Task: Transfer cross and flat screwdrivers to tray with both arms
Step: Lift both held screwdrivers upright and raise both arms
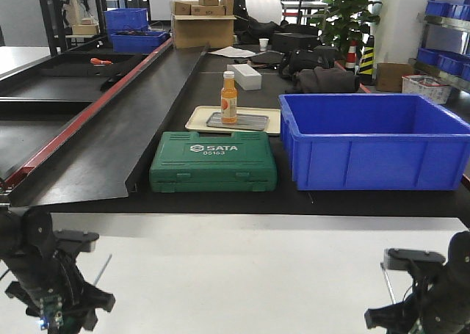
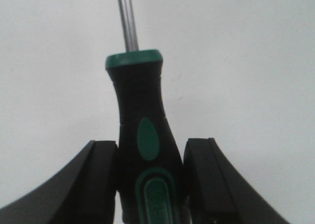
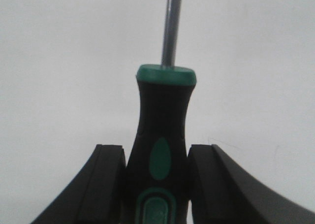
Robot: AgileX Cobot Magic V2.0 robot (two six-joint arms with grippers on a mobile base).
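Observation:
In the left wrist view my left gripper [image 2: 150,152] is shut on the black-and-green handle of one screwdriver [image 2: 140,101]; its thin shaft points away over a plain white surface. My right gripper [image 3: 156,152] is likewise shut on the handle of the other screwdriver [image 3: 162,111]. In the front view both arms sit low at the bottom corners, the left gripper [image 1: 87,299] with its screwdriver shaft [image 1: 103,268] slanting up, the right gripper [image 1: 393,313] with a short shaft [image 1: 387,291]. The tips are not shown, so I cannot tell cross from flat. The tray is in view behind the green case.
On the black table stand a green SATA tool case [image 1: 213,161], a big blue bin [image 1: 367,139], and a cream plastic tray [image 1: 197,120] carrying a small steel tray [image 1: 250,122] with an orange bottle [image 1: 229,99]. A white surface [image 1: 242,275] lies in front.

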